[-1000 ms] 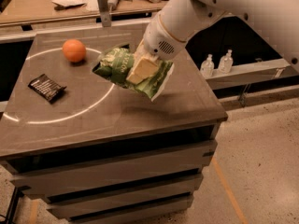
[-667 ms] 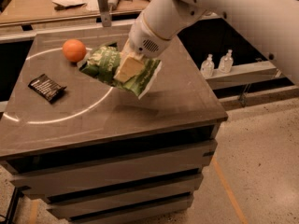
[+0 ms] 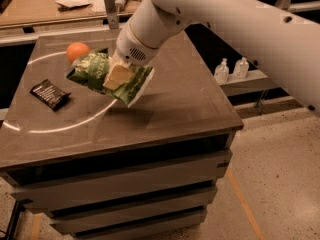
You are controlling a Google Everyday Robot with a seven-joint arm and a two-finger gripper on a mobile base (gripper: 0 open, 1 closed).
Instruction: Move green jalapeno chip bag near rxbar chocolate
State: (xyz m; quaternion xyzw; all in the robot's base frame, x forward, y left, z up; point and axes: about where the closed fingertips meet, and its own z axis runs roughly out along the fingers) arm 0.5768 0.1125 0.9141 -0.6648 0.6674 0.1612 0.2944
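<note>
The gripper (image 3: pixel 118 76), clenched on the green jalapeno chip bag (image 3: pixel 90 70) and holding it above the table (image 3: pixel 190 99), has carried it closer to the rxbar chocolate (image 3: pixel 50 94), which now lies near, beside and below the gripper, so I think only lowering and releasing remain.

We have a single view, looking down from high off the near right corner of the dark brown, square-topped table (image 3: pixel 180 104). It faces across the table toward the cluttered wooden workbench (image 3: pixel 50 6) at the back, near enough that the tabletop fills the middle. The thick white robot arm (image 3: pixel 225 19) comes in large from the upper right, so the camera perhaps sits on the robot itself, though we cannot confirm the mount. The gripper (image 3: pixel 117 76) is left of centre above the tabletop, clamped on the green jalapeno chip bag (image 3: pixel 89 69), a crumpled bright-green foil pouch.
</note>
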